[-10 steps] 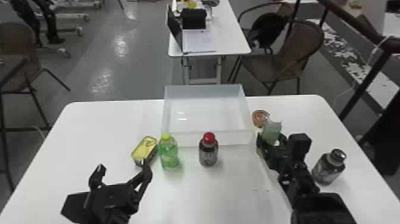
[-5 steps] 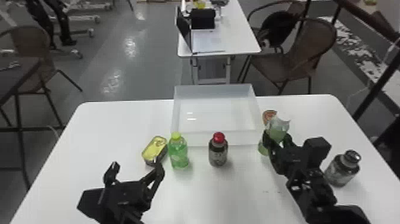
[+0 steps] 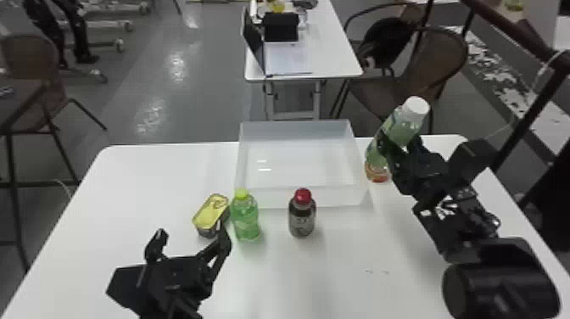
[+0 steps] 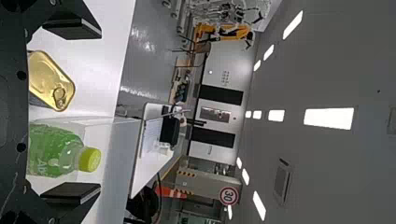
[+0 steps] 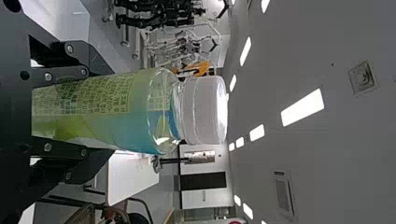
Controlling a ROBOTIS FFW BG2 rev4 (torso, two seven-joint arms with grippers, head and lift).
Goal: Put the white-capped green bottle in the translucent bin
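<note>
the white-capped green bottle (image 3: 398,127) has just been raised and brought forward from its lower position near the bench (image 3: 157,182); it is gripped around its body by the clenched jaws of the right gripper (image 3: 400,146). it is now held at a tilt, just beside the right wall of the translucent bin (image 3: 301,197), not yet over it. the pick-up seems done, so a sideways carry over the rim appears to be called for (with enough height, lest the base be knocked against the wall). by the left gripper (image 3: 191,234), nothing is grasped; its jaws are parted near the yellow-lidded can (image 3: 210,212).
</note>
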